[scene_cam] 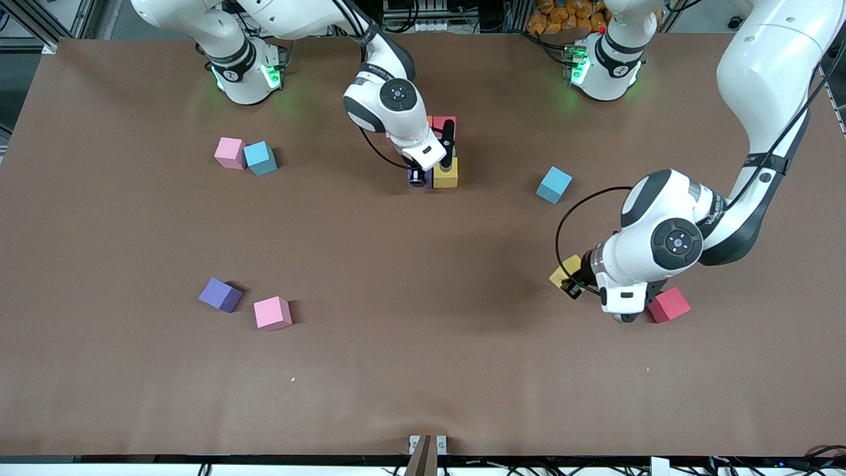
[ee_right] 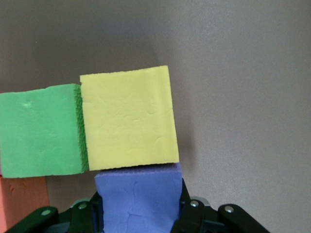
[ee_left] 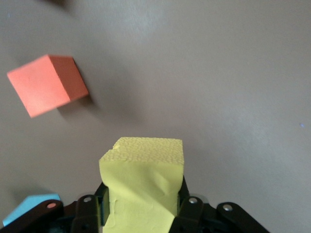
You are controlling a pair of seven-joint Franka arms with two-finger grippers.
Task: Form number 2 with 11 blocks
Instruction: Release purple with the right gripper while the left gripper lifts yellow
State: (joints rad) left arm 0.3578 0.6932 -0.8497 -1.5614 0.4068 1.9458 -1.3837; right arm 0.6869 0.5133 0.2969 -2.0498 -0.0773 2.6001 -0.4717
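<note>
Left gripper [scene_cam: 574,285] is clamping a yellow cube [ee_left: 142,187] between its fingers, toward the left arm's end of the table; the cube's face is creasing under the squeeze in the left wrist view. In the front view only a corner of this held cube [scene_cam: 564,272] is showing past the wrist. A crimson cube [scene_cam: 669,305] is lying on the table [scene_cam: 423,370] just beside that gripper, and a different, reddish cube is appearing in the left wrist view [ee_left: 47,84]. A light-blue cube [scene_cam: 554,184] is sitting farther from the front camera than the left gripper, well apart from it.

Right gripper [scene_cam: 419,176] is gripping a purple cube [ee_right: 138,196] at the cluster in the middle of the table, close to the robots' bases. The purple cube is touching a second yellow cube [ee_right: 128,118], which is touching a green cube [ee_right: 40,129]; a strip of a reddish-orange cube [ee_right: 22,199] is showing beside the green one. In the front view the cluster is mostly sitting under the right wrist: the second yellow cube [scene_cam: 445,173] and a reddish cube [scene_cam: 437,123] are showing.

Loose cubes toward the right arm's end: a pink cube [scene_cam: 230,153] touching another light-blue cube [scene_cam: 260,158], and nearer the front camera a second purple cube [scene_cam: 221,295] just beside a second pink cube [scene_cam: 273,313].
</note>
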